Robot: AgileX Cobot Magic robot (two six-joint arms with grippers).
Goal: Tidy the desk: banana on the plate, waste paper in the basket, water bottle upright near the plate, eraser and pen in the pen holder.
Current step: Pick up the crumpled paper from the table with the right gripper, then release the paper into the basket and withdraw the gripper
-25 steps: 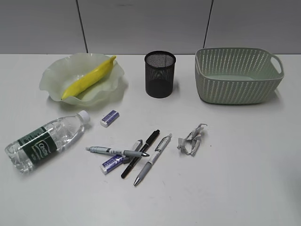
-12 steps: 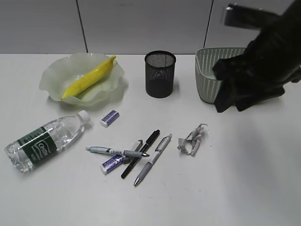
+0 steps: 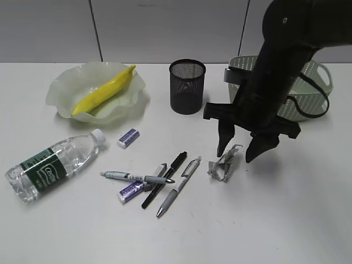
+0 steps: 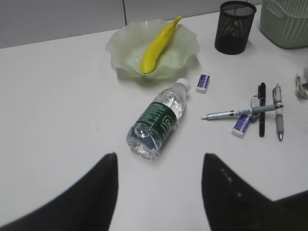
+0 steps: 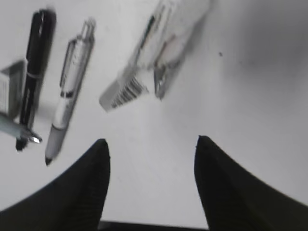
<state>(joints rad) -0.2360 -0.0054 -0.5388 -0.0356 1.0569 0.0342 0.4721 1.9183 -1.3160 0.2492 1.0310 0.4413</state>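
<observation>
Right gripper [image 3: 238, 152] above the waste paper [image 3: 224, 165], jaws open, on either side of it, not touching. Barcode on the paper readable only in right wrist view. Left gripper [image 4: 159, 192] seen only in left wrist view, jaws open, empty, over bare surface [image 4: 57, 106] near the lying water bottle [image 4: 157, 120].

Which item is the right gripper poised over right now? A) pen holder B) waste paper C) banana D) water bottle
B: the right gripper hangs with jaws spread on either side of the crumpled waste paper, which lies on the desk and is not gripped.
</observation>
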